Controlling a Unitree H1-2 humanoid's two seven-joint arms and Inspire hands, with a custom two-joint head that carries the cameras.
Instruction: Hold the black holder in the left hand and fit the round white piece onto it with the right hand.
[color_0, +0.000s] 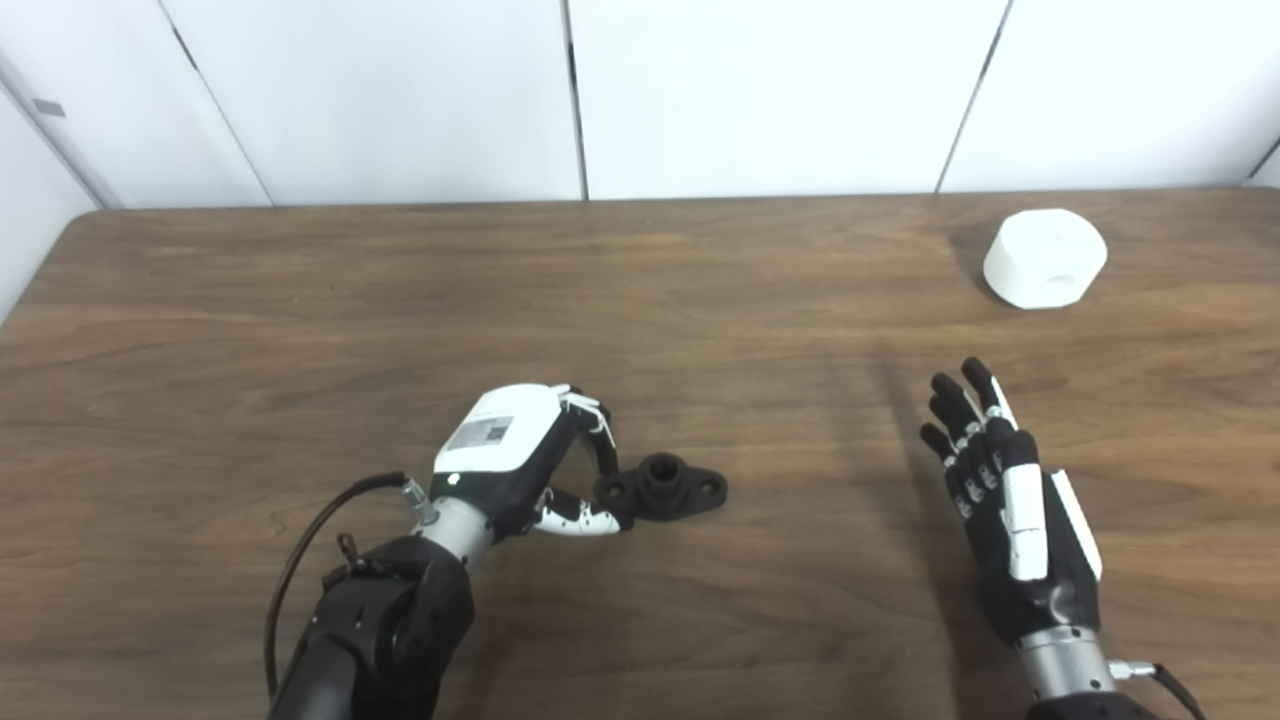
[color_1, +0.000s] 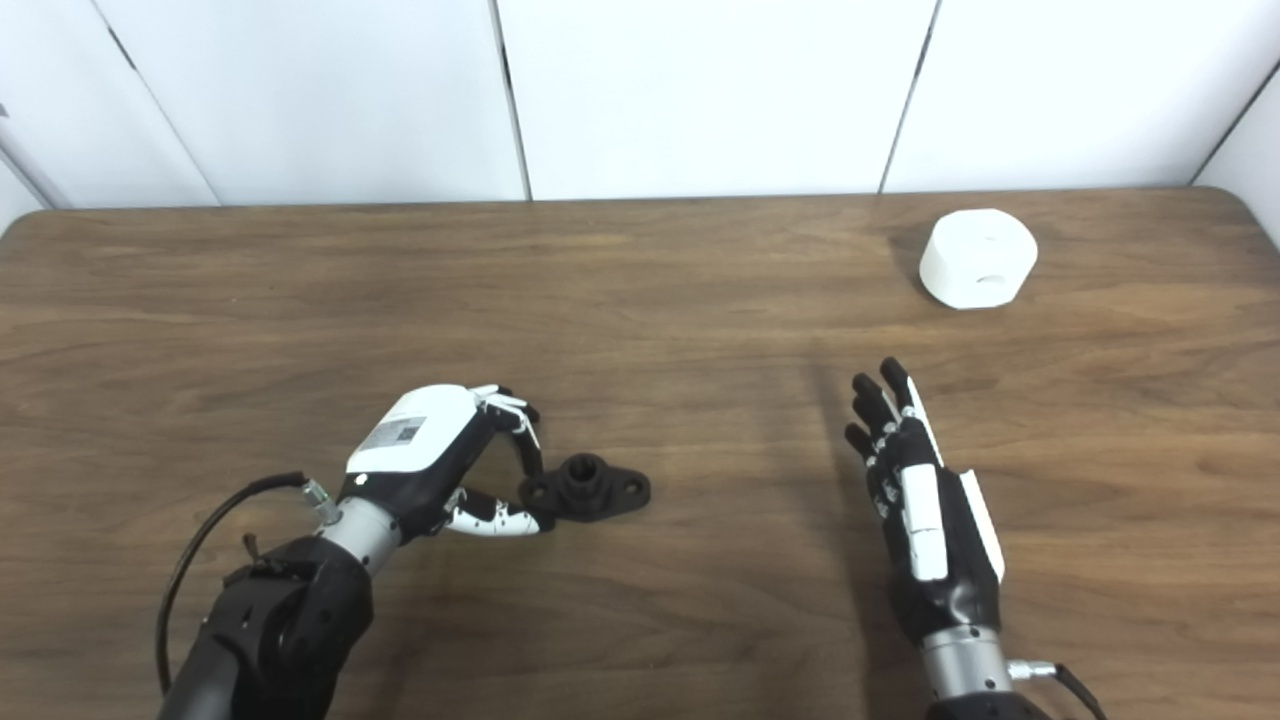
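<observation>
On the brown wood-grain table, a small black plastic holder with a flat oval base and a short raised collar in its middle lies flat, near the front and a little left of centre. The left hand, black with a white back plate, reaches in from the lower left and sits at the holder's left end: its curled fingers come down just behind that end and its thumb lies along the table at the front of it, tip touching or nearly touching the base, so the fingers bracket the end without clearly gripping; the holder rests on the table, not lifted. The right hand hovers over the right side of the table with its fingers straight, held close side by side and pointing away from the robot, grasping nothing. The round white piece, a squat white cylinder with a small opening in its near side, stands on the table near the far right corner, well apart from the right hand and far from the holder. White wall panels rise behind the table's far edge.
</observation>
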